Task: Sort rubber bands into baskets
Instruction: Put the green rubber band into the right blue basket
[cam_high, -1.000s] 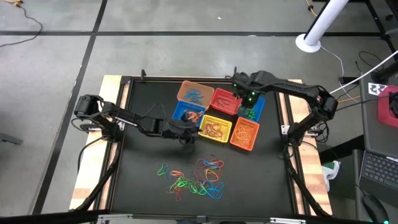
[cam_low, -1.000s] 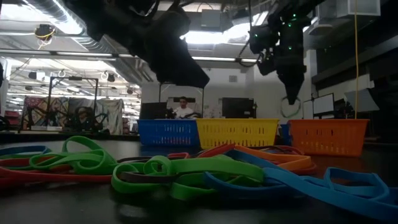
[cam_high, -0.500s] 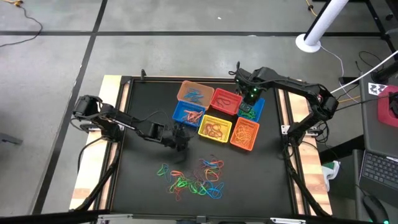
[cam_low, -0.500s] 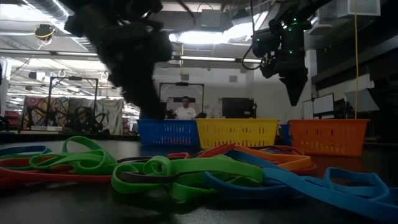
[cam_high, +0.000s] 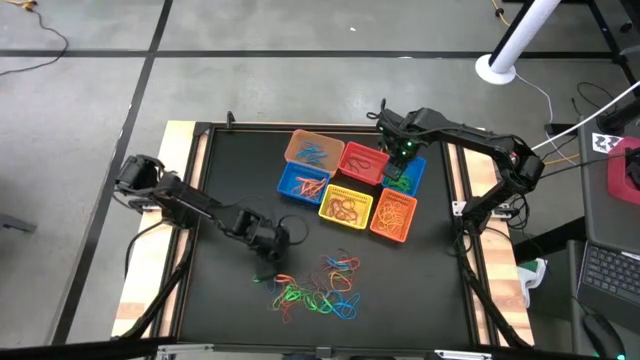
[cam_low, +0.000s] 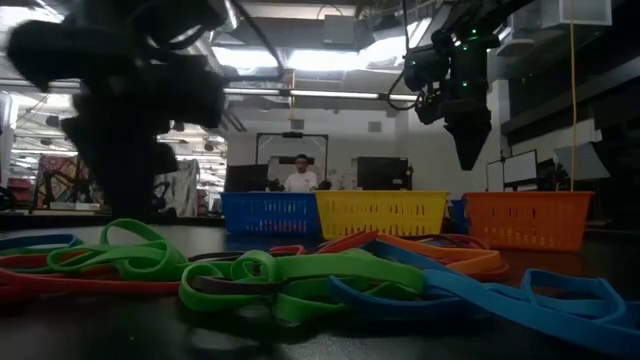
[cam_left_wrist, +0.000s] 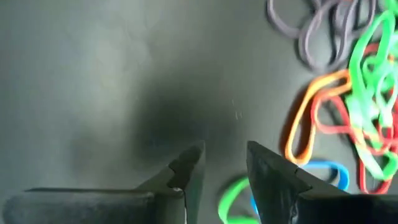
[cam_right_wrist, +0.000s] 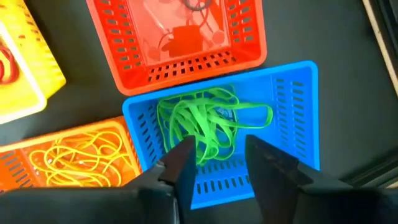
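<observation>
Six baskets: clustered at the far middle of the black table, in two rows, touching one another.
Risk, tangle: the loose rubber bands lie knotted together on the near part of the mat; a pinch at one loop could lift several colours at once, which would then land in the wrong basket.
Risk, miss: the bands lie flat and thin, so the fingers may close above one and come away empty.
Risk, spill: the green bands are piled low in their basket, and one loop reaches toward the wall; another drop on top is unlikely to slide over the rim.
Left gripper: low over the mat at the pile's left edge, jaws narrowly parted, holding nothing; a green loop and a blue loop lie just beyond its tips.
Right gripper: hovering over the right-hand blue basket, jaws parted, empty.
Tan-orange basket: blue bands.
Red basket: dark greyish-purple bands.
Left blue basket: a few orange-looking bands; colour hard to tell.
Yellow basket: dark reddish bands.
Orange basket: yellow-orange bands.
Right-hand blue basket: green bands only.
</observation>
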